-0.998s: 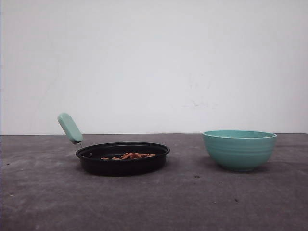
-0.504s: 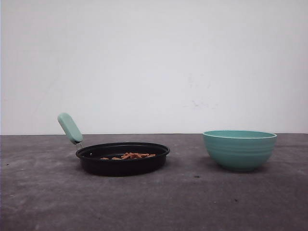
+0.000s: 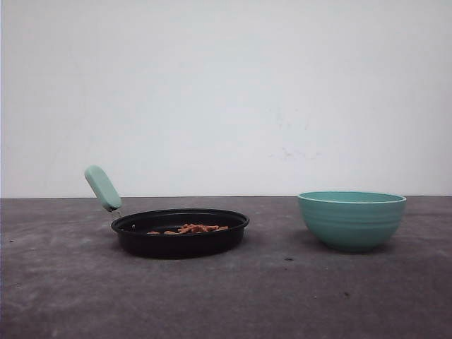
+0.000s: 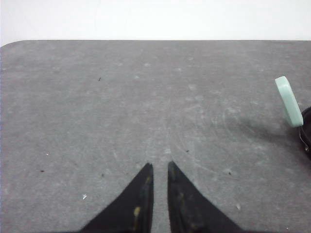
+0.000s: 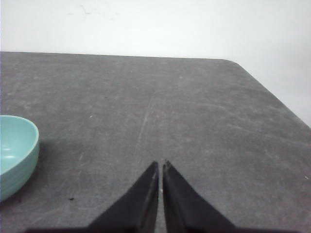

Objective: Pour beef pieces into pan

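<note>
The shallow black pan (image 3: 180, 244) sits left of centre on the dark table, its mint-green handle (image 3: 103, 188) angled up to the left. A small heap of reddish-brown beef pieces (image 3: 194, 229) lies inside it. In the left wrist view the handle (image 4: 288, 101) and a sliver of the pan's rim (image 4: 307, 132) appear off to one side of my left gripper (image 4: 159, 165). That gripper hangs over bare table, its fingers nearly together with nothing between them. My right gripper (image 5: 161, 163) is shut and empty over bare table.
A teal ribbed bowl (image 3: 351, 220) stands upright to the right of the pan; the right wrist view catches its side (image 5: 14, 155). The table's rounded far corner (image 5: 233, 62) and a white wall lie beyond.
</note>
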